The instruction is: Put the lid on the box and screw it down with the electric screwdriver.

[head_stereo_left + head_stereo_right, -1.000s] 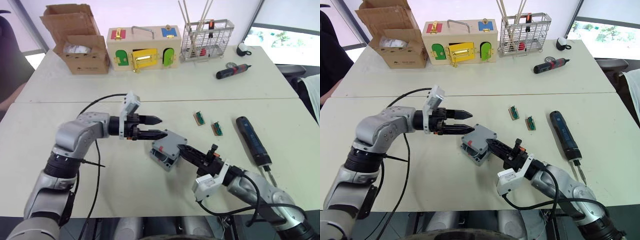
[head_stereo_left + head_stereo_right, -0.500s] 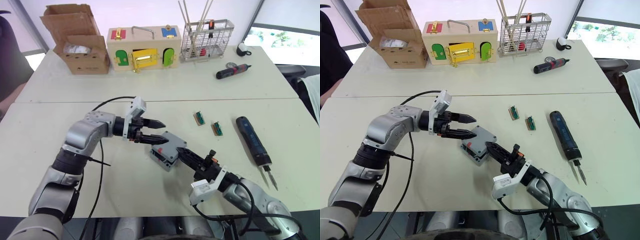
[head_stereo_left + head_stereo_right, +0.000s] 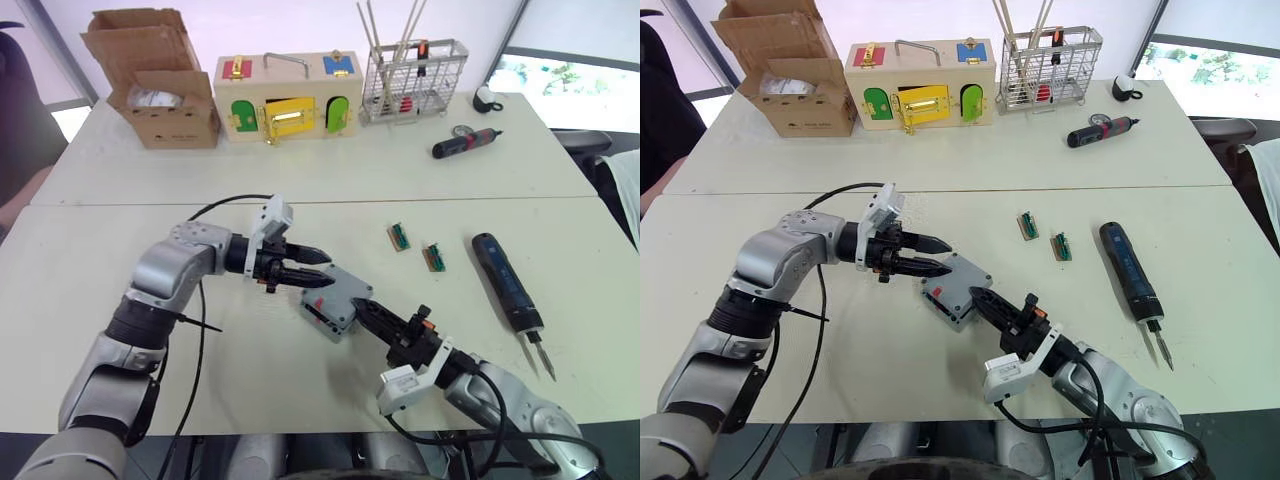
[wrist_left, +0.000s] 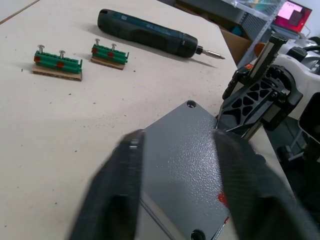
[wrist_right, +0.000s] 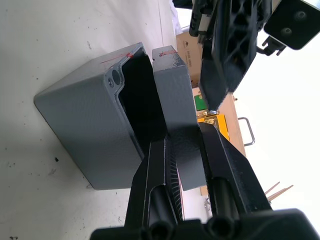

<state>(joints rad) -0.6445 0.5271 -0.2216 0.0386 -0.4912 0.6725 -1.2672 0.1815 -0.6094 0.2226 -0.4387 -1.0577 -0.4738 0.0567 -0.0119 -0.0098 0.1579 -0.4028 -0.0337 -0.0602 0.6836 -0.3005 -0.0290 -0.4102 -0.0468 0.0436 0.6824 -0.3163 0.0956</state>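
2 grippers closer on lid (image 3: 336, 291), box (image 5: 90, 135) gap narrowed

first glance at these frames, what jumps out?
Both grippers meet at the grey box in the middle of the near table: the right gripper pinches the lid, held tilted over the open box, while the left gripper reaches in above it with fingers spread. The electric screwdriver lies untouched on the table off to the robot's right, and a colourful wooden box stands out at the far edge.
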